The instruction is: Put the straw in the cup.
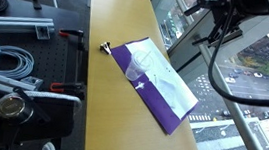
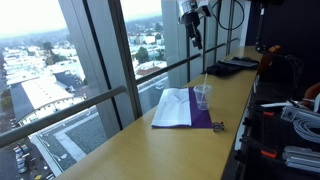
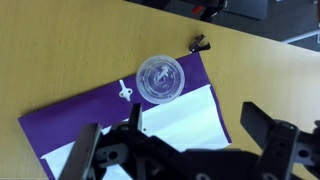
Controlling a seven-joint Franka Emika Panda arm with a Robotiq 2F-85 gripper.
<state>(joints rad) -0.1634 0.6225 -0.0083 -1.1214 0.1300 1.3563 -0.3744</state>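
Open gripper (image 2: 193, 35) hangs high over the cup (image 2: 203, 97).
In the wrist view the gripper's two fingers (image 3: 265, 135) are far apart and hold nothing. The cup stands upright on the purple cloth (image 3: 70, 115), at 12 o'clock from the gripper, just beside a white sheet (image 3: 180, 120). In an exterior view a thin pale line that looks like the straw (image 2: 206, 80) sticks up out of the cup. A small black clip (image 3: 198, 43) lies on the table (image 3: 60, 40) at 1 o'clock from the cup.
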